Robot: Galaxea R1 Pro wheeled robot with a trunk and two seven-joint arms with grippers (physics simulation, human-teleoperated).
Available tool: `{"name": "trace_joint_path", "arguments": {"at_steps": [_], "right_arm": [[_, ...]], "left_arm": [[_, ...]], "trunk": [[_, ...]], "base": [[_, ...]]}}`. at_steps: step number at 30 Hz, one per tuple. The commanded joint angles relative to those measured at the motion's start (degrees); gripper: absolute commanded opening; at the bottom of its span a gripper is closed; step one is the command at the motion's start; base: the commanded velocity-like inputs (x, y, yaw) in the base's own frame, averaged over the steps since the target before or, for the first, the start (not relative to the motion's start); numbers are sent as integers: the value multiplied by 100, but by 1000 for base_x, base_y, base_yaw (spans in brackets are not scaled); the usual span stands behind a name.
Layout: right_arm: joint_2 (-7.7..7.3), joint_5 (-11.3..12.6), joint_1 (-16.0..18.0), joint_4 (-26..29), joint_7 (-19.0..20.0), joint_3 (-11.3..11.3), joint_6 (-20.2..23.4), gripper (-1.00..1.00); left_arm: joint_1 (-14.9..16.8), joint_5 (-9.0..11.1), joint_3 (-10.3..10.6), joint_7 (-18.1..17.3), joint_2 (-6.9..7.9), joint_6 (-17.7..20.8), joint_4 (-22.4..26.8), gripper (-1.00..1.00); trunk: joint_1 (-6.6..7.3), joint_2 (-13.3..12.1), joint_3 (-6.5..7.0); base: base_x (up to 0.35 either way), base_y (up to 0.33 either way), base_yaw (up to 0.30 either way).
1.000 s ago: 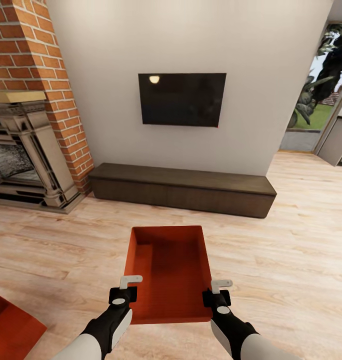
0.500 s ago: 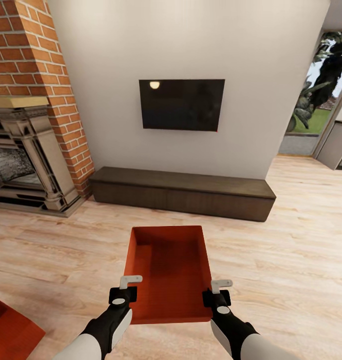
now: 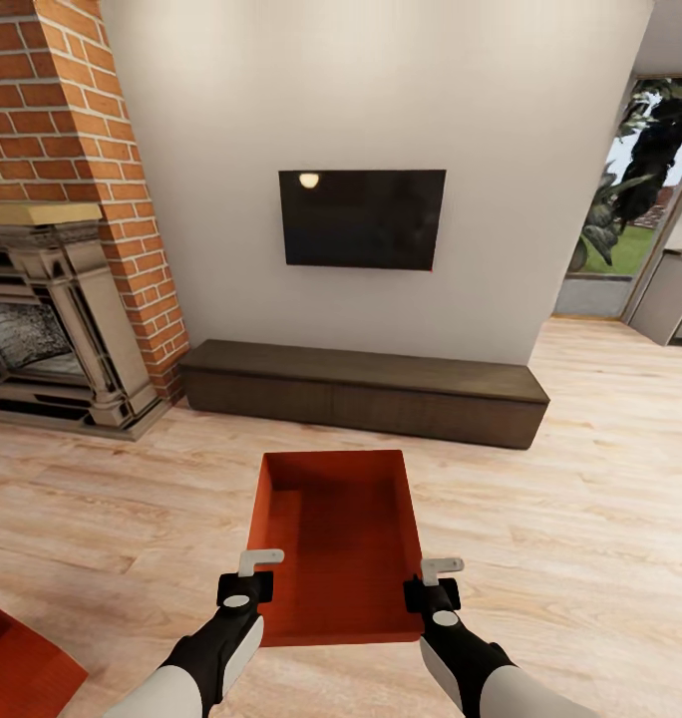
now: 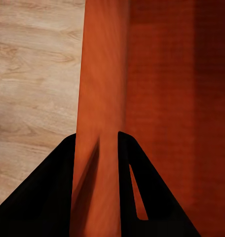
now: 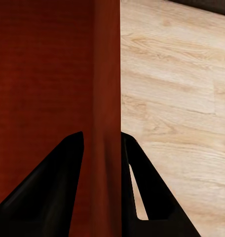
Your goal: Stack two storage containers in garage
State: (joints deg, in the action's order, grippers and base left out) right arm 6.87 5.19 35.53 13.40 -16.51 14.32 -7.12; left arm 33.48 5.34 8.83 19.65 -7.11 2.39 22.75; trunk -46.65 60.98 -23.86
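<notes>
I hold one orange-red storage container [image 3: 336,543] level in front of me above the light wood-plank floor of the living room. My left gripper [image 3: 253,578] is shut on its left wall [image 4: 100,113], one dark finger [image 4: 53,192] on each side. On the right wall [image 5: 106,98] my right gripper [image 3: 436,583] is shut the same way. A corner of the second storage container [image 3: 17,663] lies on the wood floor at the lower left.
A red brick fireplace [image 3: 52,249] stands at the left. A long dark low cabinet [image 3: 366,389] runs along the white wall under a wall TV [image 3: 363,217]. Glass doors [image 3: 630,199] with greenery behind them are at the far right.
The whole view has shifted: wall, TV and cabinet look slightly farther and lower, and the second container has slid toward the lower left corner. The held container and both grippers keep their places.
</notes>
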Motion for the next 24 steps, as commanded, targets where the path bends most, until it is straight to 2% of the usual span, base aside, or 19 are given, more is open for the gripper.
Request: {"name": "trace_joint_path", "arguments": {"at_steps": [1,24], "right_arm": [[42,26,6,5,-10,-61,-18,-100],[42,26,6,5,-10,-61,-18,-100]], "left_arm": [[1,46,-13,39,0,24,10,-100],[1,47,-13,39,-1,24,1,-100]], "trunk": [[0,4,4],[0,4,220]], "base": [[0,0,0],[0,0,0]]}}
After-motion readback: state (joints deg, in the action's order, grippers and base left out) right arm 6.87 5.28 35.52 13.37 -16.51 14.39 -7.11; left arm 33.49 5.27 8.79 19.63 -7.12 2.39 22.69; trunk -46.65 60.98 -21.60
